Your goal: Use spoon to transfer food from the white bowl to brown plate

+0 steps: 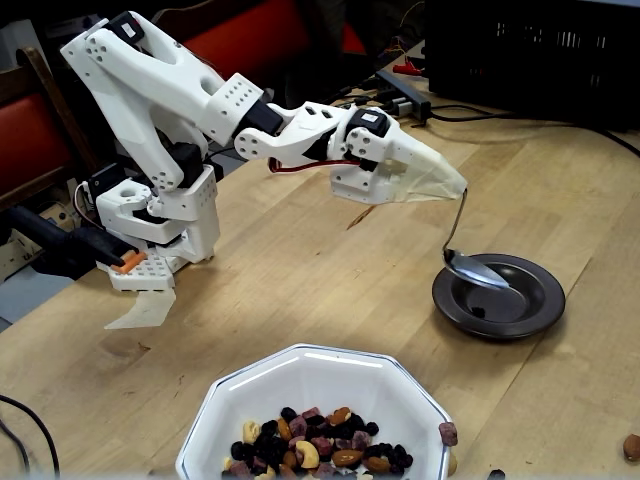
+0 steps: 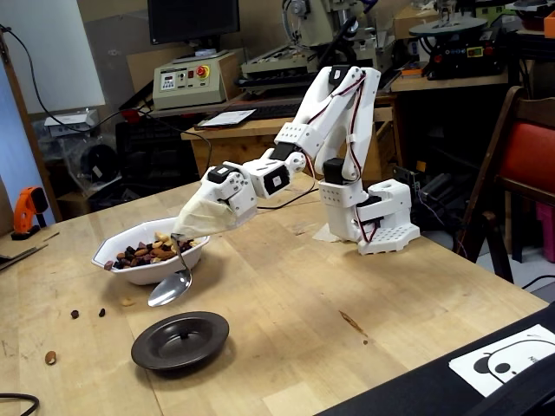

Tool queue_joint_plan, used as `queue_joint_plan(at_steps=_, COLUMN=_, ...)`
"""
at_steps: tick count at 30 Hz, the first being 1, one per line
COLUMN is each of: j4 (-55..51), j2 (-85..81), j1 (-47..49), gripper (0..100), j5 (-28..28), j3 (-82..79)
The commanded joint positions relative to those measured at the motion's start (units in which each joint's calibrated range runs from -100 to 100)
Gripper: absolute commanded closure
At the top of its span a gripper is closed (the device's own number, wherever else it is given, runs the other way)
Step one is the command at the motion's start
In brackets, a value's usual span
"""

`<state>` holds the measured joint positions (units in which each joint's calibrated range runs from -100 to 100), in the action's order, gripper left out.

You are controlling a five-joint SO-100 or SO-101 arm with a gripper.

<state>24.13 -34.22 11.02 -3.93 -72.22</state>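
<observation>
My gripper (image 1: 456,188) (image 2: 186,237), wrapped in a cream cover, is shut on the thin handle of the silver spoon (image 1: 477,270) (image 2: 169,290). The spoon hangs bowl-down and looks empty. In a fixed view it overlaps the left rim of the brown plate (image 1: 545,301); in the other it hangs in the air between the brown plate (image 2: 213,333) and the white bowl (image 2: 146,276). The white bowl (image 1: 300,366) holds the food (image 1: 315,445) (image 2: 153,250), a mix of nuts and raisins. One small dark bit (image 1: 478,311) lies in the plate.
The arm's white base (image 1: 160,225) (image 2: 377,221) stands on the wooden table. Loose pieces lie on the table near the bowl (image 1: 447,432) (image 1: 631,446) (image 2: 75,314) (image 2: 50,356). A black crate (image 1: 540,60) and cables sit at the table's far edge.
</observation>
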Motion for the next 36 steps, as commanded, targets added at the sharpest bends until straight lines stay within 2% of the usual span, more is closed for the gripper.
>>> queue_joint_plan(at_steps=1, j4=0.5, j2=-1.3, j1=-1.5, gripper=98, j5=1.1, j3=4.7)
queue_joint_plan(at_steps=6, j4=-0.7, j2=-5.6, j1=-2.4, gripper=98, j5=2.4, j3=4.5)
queue_joint_plan(at_steps=18, j4=-14.8, j2=-13.5, j1=-4.1, gripper=98, j5=2.9, j3=4.7)
queue_joint_plan(at_steps=27, j4=-17.4, j2=-16.4, j1=-8.4, gripper=98, j5=2.9, j3=4.8)
queue_joint_plan(at_steps=36, j4=-20.3, j2=-19.4, j1=-8.9, gripper=98, j5=2.9, j3=4.8)
